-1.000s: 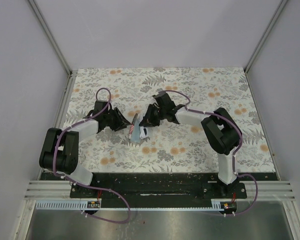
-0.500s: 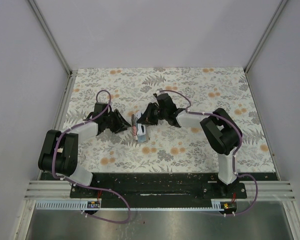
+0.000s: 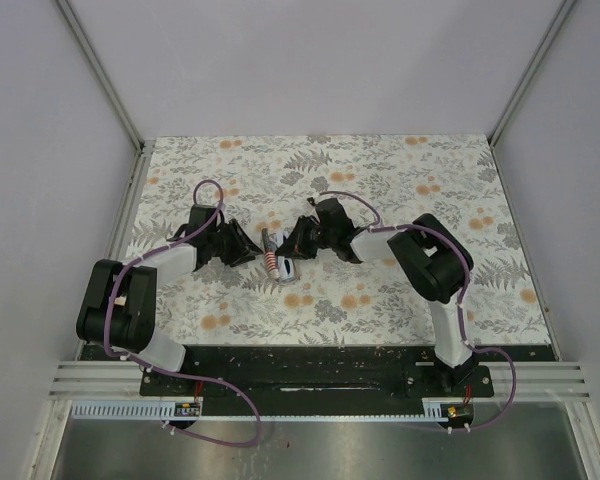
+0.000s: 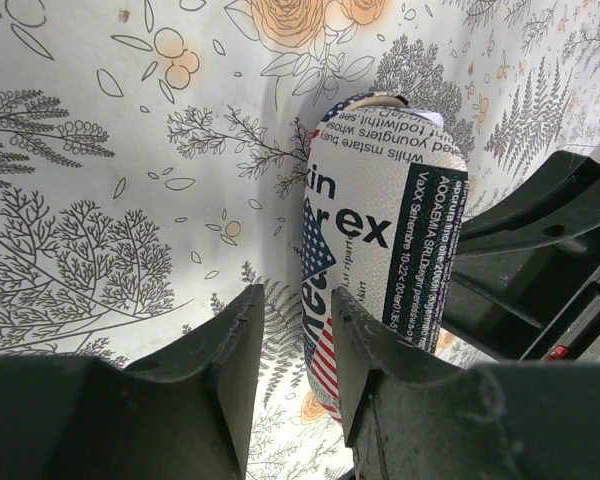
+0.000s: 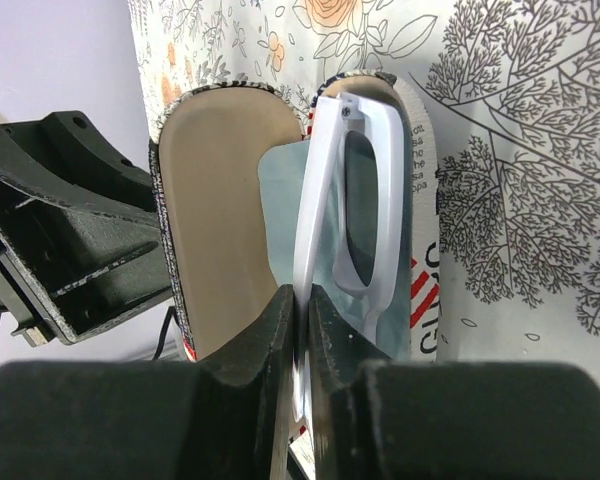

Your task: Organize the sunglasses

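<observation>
The sunglasses (image 5: 365, 190), with a white frame and dark lenses, lie on edge in the open stars-and-stripes case (image 5: 220, 200), against the light blue cloth (image 5: 280, 220). My right gripper (image 5: 302, 300) is shut on the white frame. In the top view the case (image 3: 271, 257) sits mid-table between my right gripper (image 3: 295, 247) and my left gripper (image 3: 248, 252). In the left wrist view my left gripper (image 4: 292, 340) is slightly open and empty. Its right finger rests beside the case's printed outer shell (image 4: 380, 240).
A floral cloth (image 3: 380, 170) covers the table. White walls with metal rails (image 3: 130, 190) bound it on the left, right and back. The two arm bases stand on a black plate (image 3: 310, 370) at the near edge.
My right arm has folded in and brought the sunglasses lower into the case. My left gripper has hardly moved and stays by the case lid.
</observation>
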Robot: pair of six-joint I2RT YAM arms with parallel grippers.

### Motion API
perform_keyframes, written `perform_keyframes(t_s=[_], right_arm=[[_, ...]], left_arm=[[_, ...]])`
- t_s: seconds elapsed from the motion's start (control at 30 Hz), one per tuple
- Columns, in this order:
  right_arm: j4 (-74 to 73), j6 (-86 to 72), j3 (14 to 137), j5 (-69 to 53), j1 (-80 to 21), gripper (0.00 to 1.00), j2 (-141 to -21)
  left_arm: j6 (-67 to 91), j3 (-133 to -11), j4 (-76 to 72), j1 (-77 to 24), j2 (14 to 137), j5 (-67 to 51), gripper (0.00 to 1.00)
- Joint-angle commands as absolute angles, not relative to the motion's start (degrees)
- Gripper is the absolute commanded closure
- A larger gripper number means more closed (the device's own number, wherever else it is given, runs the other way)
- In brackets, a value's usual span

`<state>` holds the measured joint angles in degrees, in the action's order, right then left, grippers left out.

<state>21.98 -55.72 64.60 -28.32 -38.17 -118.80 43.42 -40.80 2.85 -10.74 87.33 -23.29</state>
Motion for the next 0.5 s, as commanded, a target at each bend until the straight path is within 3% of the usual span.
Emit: perform_keyframes(t_s=[0.0, 0.47], right_arm=[[26.63, -54.41, 64.86, -30.5, -38.23, 0.96, -120.15], [18.99, -46.32, 67.32, -37.27, -38.15, 0.95, -121.55]], left_arm=[[43.94, -42.63, 0.26, -12.3, 87.01, -24.52, 0.63], [43.94, -45.26, 0.26, -13.36, 88.59, -23.91, 0.64]])
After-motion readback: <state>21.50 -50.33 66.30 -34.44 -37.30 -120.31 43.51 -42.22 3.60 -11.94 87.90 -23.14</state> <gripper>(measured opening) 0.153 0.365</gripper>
